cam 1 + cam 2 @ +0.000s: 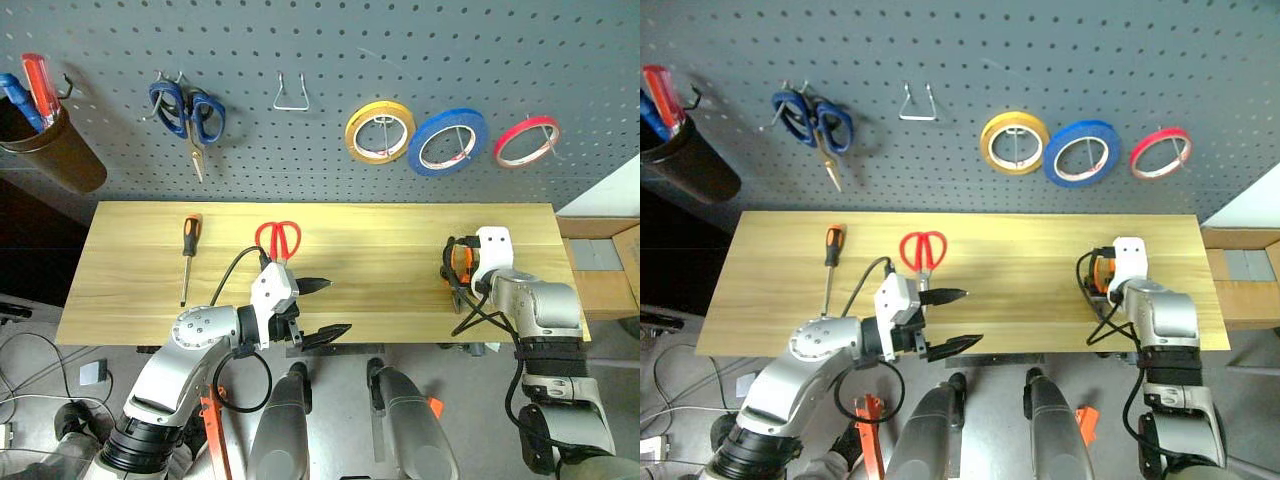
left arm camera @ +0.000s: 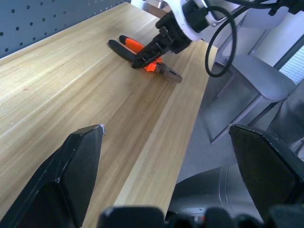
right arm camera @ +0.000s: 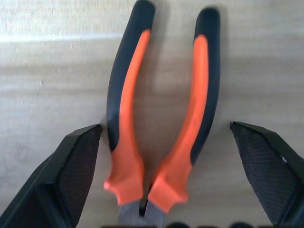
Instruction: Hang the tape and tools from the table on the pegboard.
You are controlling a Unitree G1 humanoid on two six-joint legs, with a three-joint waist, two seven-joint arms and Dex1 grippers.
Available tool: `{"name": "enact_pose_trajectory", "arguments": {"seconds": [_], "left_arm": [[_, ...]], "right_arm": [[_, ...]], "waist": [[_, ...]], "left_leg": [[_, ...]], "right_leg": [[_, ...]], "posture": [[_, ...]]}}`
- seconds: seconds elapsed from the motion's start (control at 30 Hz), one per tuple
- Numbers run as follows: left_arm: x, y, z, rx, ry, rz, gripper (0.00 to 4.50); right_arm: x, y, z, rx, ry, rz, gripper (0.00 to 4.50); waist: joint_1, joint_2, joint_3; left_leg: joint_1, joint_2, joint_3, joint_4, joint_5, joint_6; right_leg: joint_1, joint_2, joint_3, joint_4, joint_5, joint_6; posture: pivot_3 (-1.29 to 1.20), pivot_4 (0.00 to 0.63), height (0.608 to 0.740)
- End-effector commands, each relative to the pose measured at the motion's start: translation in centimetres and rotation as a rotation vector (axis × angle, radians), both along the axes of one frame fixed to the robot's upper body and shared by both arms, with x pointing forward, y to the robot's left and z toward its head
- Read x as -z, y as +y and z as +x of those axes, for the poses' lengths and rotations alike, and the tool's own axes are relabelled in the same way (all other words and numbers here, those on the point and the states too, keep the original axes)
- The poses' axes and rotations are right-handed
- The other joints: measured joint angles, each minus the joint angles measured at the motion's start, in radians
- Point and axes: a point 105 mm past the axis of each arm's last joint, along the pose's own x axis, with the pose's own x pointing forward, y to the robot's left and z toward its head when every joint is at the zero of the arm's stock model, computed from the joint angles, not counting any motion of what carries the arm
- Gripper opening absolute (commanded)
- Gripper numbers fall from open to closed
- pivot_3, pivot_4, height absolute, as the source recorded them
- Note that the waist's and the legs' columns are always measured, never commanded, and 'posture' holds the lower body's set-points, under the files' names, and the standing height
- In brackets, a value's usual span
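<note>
Pliers (image 3: 161,118) lie centre frame between wide-open, empty right gripper (image 3: 166,156) fingers; rigid, light, rubbery handles splayed. Grip both handles near pivot.

Even, bright light falls on the long light yellowish wooden table (image 1: 400,250), where things cast only soft, short shadows. Above that table, the rolls and scissors throw faint shadows on the dark grey perforated pegboard (image 1: 330,40). In the right wrist view the orange-and-black-handled pliers (image 3: 161,118) look slightly blurred.

A grey floor (image 1: 90,345) lay under trailing cables (image 1: 30,350), with cardboard boxes (image 1: 610,265) at the right.
</note>
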Motion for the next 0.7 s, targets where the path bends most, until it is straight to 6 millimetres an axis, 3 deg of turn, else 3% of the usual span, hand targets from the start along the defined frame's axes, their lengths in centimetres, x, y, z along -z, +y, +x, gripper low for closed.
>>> {"name": "enact_pose_trajectory", "arguments": {"seconds": [0.03,0.1,0.17,0.37,0.7], "left_arm": [[-0.58,-0.3,-0.4,0.013,-0.023,-0.013,4.5],[-0.53,-0.28,-0.39,0.011,-0.022,-0.011,4.5],[-0.51,-0.24,-0.39,0.009,-0.022,-0.01,4.5],[-0.61,-0.06,-0.37,0.002,-0.024,-0.006,4.5],[-0.46,0.21,0.13,-0.01,-0.026,0.001,4.5]], "right_arm": [[2.27,0.0,-1.41,0.013,0.11,0.029,4.48],[2.32,0.0,-1.3,0.016,0.112,0.025,4.48],[2.48,-0.12,-1.23,0.023,0.117,0.017,4.1],[2.5,-0.23,-1.13,0.019,0.12,-0.003,2.34],[1.56,0.34,-1.16,-0.036,0.086,0.011,2.23]], "waist": [[0.0,-0.001,0.0],[0.0,-0.002,0.001],[0.0,-0.002,0.001],[0.0,-0.003,0.001],[-0.001,-0.003,0.002]], "left_leg": [[0.0,0.0,0.0,-0.001,0.0,0.0],[0.0,0.0,0.0,-0.003,0.0,0.0],[0.0,0.0,0.0,-0.004,0.0,0.0],[0.0,0.0,0.001,-0.005,0.0,0.0],[0.0,0.0,-0.001,-0.005,0.0,-0.001]], "right_leg": [[0.0,0.0,0.0,0.0,0.0,0.0],[-0.001,0.0,0.0,0.0,-0.001,0.0],[-0.001,0.0,0.0,-0.001,-0.001,0.0],[-0.001,0.0,0.0,-0.001,-0.001,0.0],[-0.003,0.0,0.0,-0.002,-0.002,-0.001]], "posture": [[0.09,0.497,0.74],[0.09,0.497,0.74],[0.09,0.497,0.74],[0.09,0.499,0.74],[0.09,0.488,0.74]]}}
